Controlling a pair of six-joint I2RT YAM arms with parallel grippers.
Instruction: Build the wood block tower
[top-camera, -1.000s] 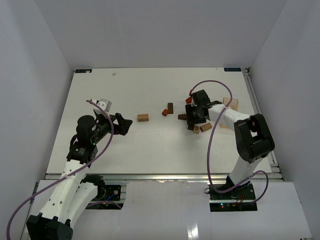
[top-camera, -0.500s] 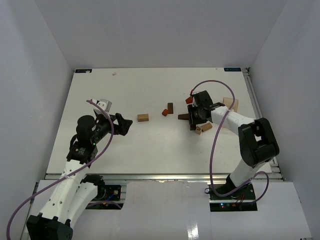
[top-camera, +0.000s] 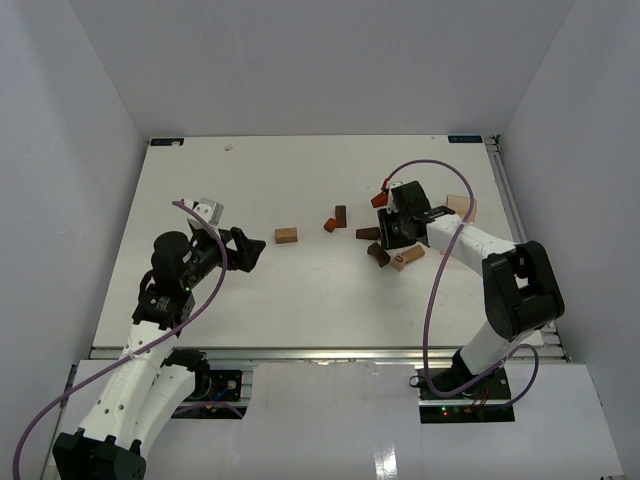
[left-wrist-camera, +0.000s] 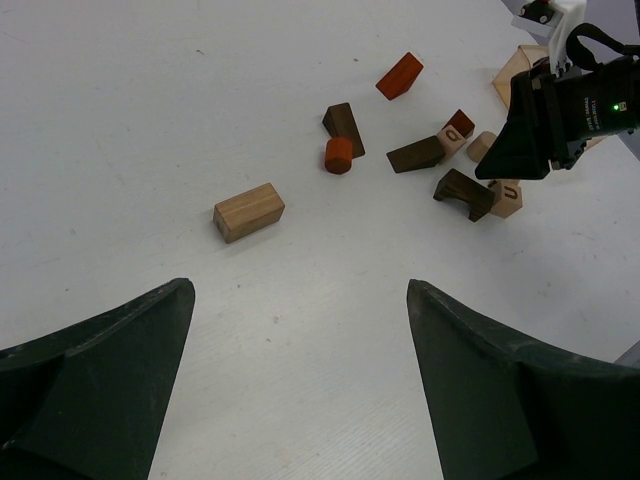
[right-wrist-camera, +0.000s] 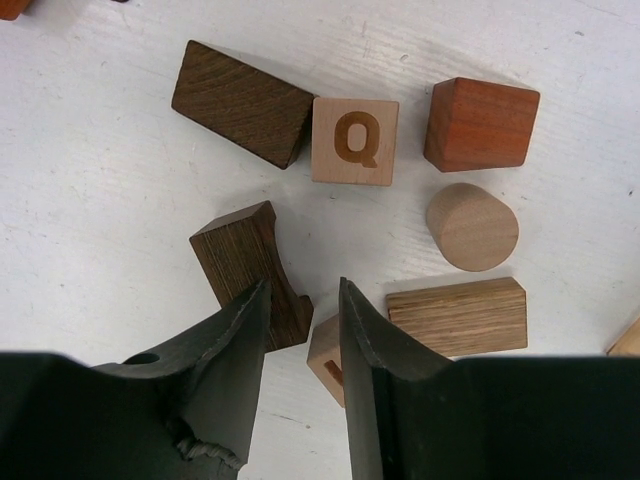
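Narrowing its jaws, my right tool (right-wrist-camera: 303, 295) has settled over the scattered wood block tower (right-wrist-camera: 470, 225): the dark arch (right-wrist-camera: 240, 260) sits under its left finger and the Q cube (right-wrist-camera: 355, 140) just beyond. I cannot tell whether it grips anything. My left tool (left-wrist-camera: 298, 290) hangs wide open, with the blocks well beyond it on the surface (left-wrist-camera: 150, 100).

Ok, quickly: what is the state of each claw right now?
Left claw: open wide, holding nothing.
Right claw: nearly closed, at the dark arch block; whether it grips anything cannot be told.
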